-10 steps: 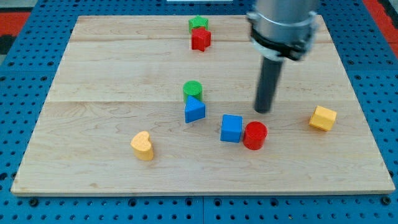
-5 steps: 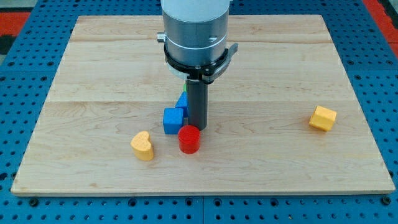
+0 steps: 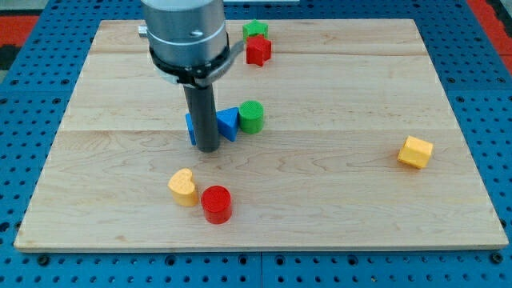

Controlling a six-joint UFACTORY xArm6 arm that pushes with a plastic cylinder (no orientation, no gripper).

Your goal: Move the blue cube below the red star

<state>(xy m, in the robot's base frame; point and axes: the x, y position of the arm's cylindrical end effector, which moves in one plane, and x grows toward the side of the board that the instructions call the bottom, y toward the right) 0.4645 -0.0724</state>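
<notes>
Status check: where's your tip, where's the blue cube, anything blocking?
My tip down against the blue cube, mostly hidden behind the rod. Red star at the view's top. Blue triangle and green cylinder crowd the cube's right.

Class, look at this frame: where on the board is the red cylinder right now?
The red cylinder stands near the view's bottom edge, left of centre, close beside the yellow heart on its right, and below my tip.

The table (image 3: 336, 200) carries eight blocks. Two are blue: a cube (image 3: 191, 128) and a triangle (image 3: 228, 124); two red: a star (image 3: 258, 50) and a cylinder (image 3: 216, 204). Two are green: a cylinder (image 3: 251, 117) and a far block (image 3: 255, 30); two yellow: a heart (image 3: 183, 187) and a cube (image 3: 416, 152).
</notes>
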